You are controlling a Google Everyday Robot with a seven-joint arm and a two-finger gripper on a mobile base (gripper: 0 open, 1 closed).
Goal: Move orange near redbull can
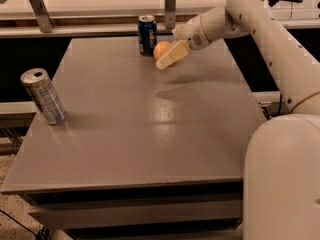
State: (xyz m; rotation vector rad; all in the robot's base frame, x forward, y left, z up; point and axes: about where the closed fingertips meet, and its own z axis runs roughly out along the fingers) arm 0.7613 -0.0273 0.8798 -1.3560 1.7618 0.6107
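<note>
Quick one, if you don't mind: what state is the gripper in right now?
Gripper: at the orange by the blue can, far side of the table; open, just starting to close.

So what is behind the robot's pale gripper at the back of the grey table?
A small round orange fruit sits right behind the cream gripper, beside a dark blue metal can. The gripper covers the orange's lower right side, so whether they touch cannot be seen.
</note>
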